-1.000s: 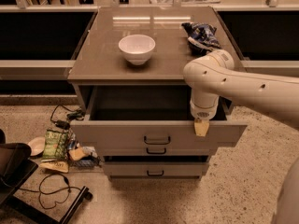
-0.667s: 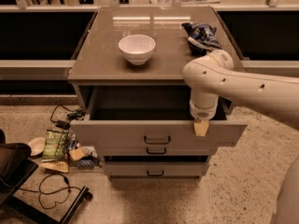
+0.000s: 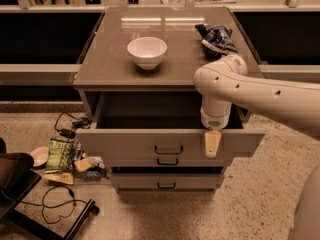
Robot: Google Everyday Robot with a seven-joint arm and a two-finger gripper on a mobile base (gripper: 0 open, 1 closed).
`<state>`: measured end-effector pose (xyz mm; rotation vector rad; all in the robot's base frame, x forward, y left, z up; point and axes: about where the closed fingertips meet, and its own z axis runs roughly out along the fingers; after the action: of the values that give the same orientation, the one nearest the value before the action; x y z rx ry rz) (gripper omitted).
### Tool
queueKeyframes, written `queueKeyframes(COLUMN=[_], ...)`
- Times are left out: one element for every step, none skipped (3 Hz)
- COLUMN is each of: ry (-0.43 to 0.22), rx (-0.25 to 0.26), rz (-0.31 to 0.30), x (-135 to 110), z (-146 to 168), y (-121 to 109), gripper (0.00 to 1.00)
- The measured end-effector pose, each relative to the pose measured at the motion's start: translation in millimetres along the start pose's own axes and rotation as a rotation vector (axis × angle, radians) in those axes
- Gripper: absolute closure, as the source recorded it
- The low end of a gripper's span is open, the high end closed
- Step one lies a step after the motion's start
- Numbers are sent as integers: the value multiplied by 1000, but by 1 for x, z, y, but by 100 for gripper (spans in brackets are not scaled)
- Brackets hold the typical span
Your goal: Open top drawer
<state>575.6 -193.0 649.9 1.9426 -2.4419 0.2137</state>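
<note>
The top drawer stands pulled out from the grey cabinet, and its dark box interior shows behind the tall front panel. Its small dark handle sits at the panel's centre. My gripper hangs pointing down over the drawer's front edge, to the right of the handle and apart from it. The white arm reaches in from the right, above the drawer's right side.
Two shorter drawer fronts sit below, the bottom one slightly open. On the cabinet top stand a white bowl and a blue-white bag. Snack packets, cables and a dark chair base lie on the floor at left.
</note>
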Motion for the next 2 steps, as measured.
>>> queueKeyframes(ry=[0,-10], rx=[0,-39], rz=[0,12], x=[0,9], z=[0,8], y=[0,15], gripper=[0,0])
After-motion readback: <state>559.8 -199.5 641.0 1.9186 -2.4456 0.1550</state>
